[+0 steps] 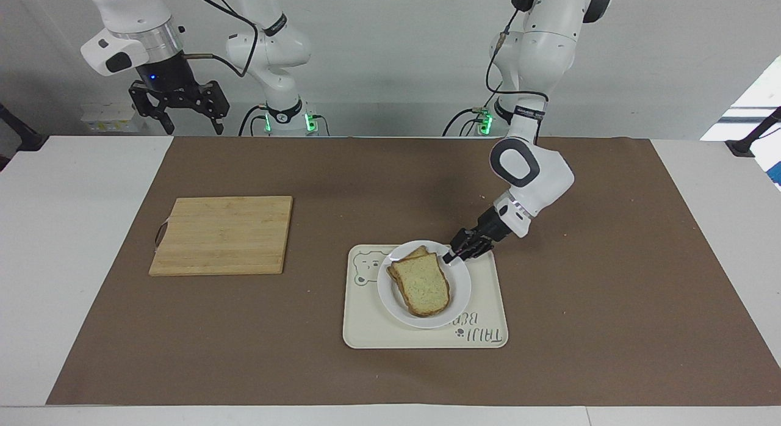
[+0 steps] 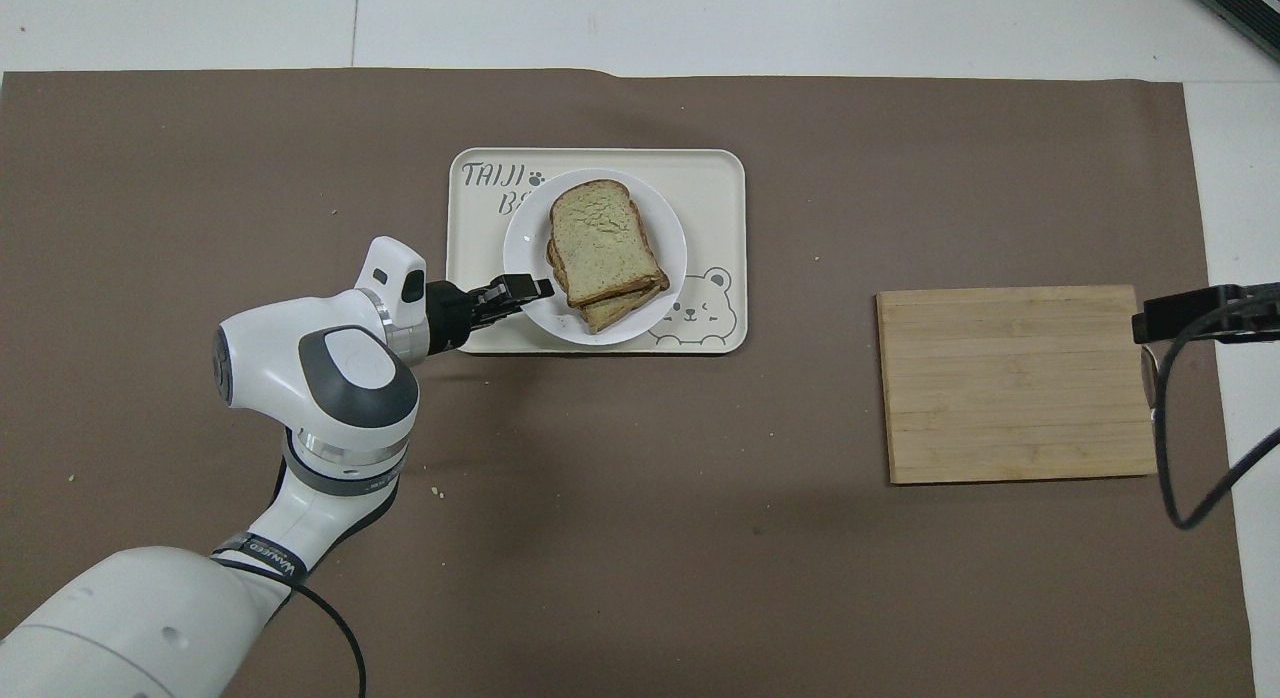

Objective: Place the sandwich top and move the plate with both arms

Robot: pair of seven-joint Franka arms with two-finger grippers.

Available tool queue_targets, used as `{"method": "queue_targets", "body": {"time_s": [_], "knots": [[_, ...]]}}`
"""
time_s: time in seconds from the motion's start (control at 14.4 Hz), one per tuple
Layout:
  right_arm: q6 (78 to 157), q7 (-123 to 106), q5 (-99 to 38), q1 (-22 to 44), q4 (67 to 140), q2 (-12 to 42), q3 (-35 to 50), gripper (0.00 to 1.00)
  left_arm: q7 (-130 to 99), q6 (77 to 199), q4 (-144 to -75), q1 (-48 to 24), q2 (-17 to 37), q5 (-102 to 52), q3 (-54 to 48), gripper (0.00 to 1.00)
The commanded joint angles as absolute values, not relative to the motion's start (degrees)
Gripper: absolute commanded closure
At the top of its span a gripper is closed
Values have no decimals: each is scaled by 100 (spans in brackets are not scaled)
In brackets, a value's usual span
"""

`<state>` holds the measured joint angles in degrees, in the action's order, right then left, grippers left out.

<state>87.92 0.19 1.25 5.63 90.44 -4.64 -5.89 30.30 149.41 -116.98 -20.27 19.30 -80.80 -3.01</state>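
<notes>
The sandwich top (image 1: pixel 421 284) lies on another bread slice on the white plate (image 1: pixel 390 304), which sits on the cream bear tray (image 1: pixel 366 334). In the overhead view the sandwich top (image 2: pixel 603 240) covers less than half of the plate (image 2: pixel 522 246). My left gripper (image 1: pixel 450 257) is low at the plate's rim on the side toward the left arm's end and is opening at that rim; it also shows in the overhead view (image 2: pixel 535 286). My right gripper (image 1: pixel 177 118) waits raised and open at the right arm's end near the robots.
A wooden cutting board (image 1: pixel 223 234) lies on the brown mat toward the right arm's end; it also shows in the overhead view (image 2: pixel 1015 383). The tray (image 2: pixel 720 178) has a bear drawing on its bare part. A black part of the right arm (image 2: pixel 1190 313) shows beside the board.
</notes>
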Motion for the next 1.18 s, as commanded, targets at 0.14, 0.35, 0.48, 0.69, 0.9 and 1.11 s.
{"method": "queue_targets", "body": {"time_s": [0.14, 0.35, 0.48, 0.69, 0.9, 1.11], "knots": [[8789, -97, 53, 501, 9079, -475, -580, 0, 2944, 15047, -11707, -2030, 1775, -7139, -97, 35], [8789, -97, 53, 501, 9079, -475, -580, 0, 2944, 14995, -11690, -2030, 1688, -6323, 96, 22], [8789, -97, 53, 501, 9079, -475, -580, 0, 2936, 14968, -11698, -2030, 1583, -5585, 193, 8], [8789, -97, 53, 501, 9079, -475, -580, 0, 2936, 14941, -11716, -2030, 1468, -4784, 412, 0], [8789, -97, 53, 501, 9079, -475, -580, 0, 2944, 14583, -11628, -2030, 1319, -4081, 746, 0], [8789, -97, 53, 501, 9079, -475, -580, 0, 2927, 13548, -11050, -2030, 1292, -3089, 1132, 0]]}}
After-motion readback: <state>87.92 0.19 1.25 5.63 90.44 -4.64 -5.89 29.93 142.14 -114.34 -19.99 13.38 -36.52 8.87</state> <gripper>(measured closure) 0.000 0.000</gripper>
